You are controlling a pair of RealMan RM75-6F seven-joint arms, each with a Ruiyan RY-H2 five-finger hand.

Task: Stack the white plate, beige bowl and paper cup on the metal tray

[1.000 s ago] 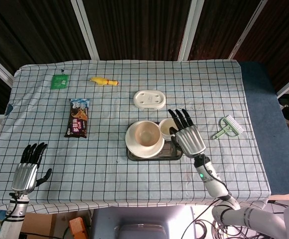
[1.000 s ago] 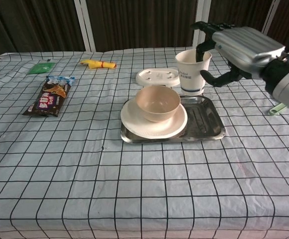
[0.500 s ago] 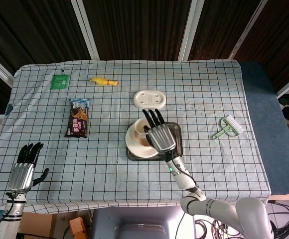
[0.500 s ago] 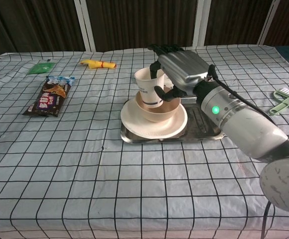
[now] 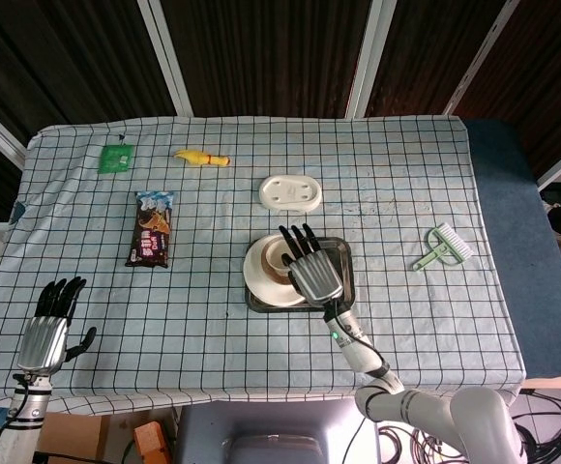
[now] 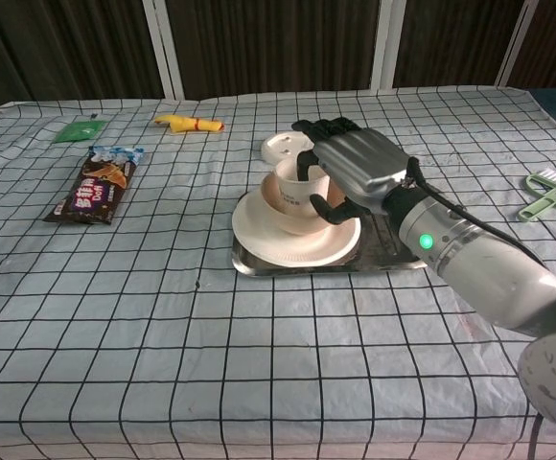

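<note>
Paper cup (image 6: 292,187) inside beige bowl (image 6: 297,218), right hand (image 6: 355,172) fingers around it

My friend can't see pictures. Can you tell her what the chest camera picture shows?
The robot's right hand holds a paper cup inside a beige bowl, which sits on a white plate on a metal tray. They are on a table with a checked cloth, where a snack packet lies to the left.

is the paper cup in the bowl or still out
In: the paper cup sits upright inside the beige bowl, right hand around it.
</note>
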